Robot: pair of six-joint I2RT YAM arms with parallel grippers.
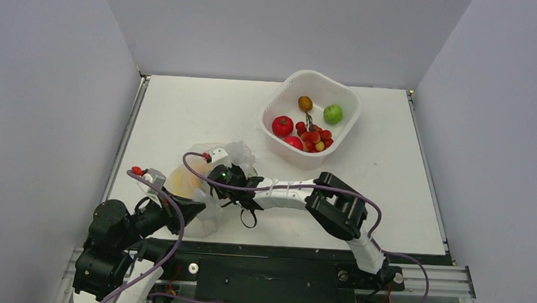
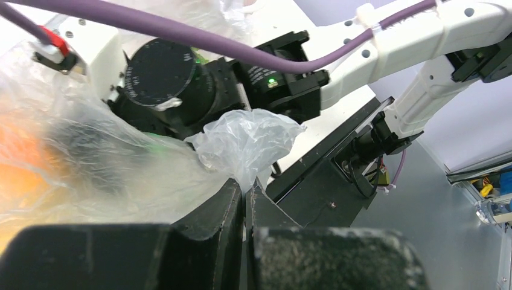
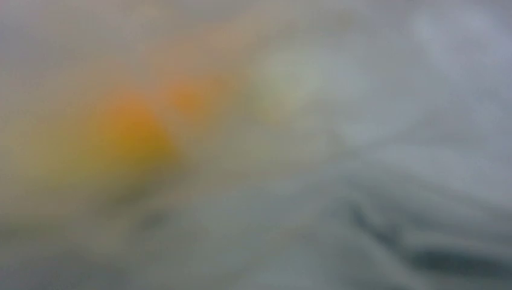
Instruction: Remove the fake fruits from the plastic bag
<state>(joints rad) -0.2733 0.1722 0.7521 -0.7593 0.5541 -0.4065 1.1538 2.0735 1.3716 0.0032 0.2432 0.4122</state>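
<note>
Grapes (image 1: 314,136) and red round fruit (image 1: 282,126) are seen in tub (image 1: 345,135) at tabletop (image 1: 185,105) far right; orange fruit (image 1: 184,182) is left in plastic bag (image 2: 247,139) at near-left edge, clamped by left gripper (image 2: 244,199); opening of right gripper (image 1: 213,166) cannot be told.

The plastic bag (image 2: 244,138) is thin, crinkled translucent film with a soft sheen. The left fingers (image 2: 212,222) look matt black and faintly grainy. The white tub (image 1: 280,96) is smooth rigid plastic, and the fake fruits (image 1: 282,126) in it are glossy. The tabletop (image 1: 184,112) is smooth matt white. The purple cable (image 2: 181,29) has a smooth sheath.
</note>
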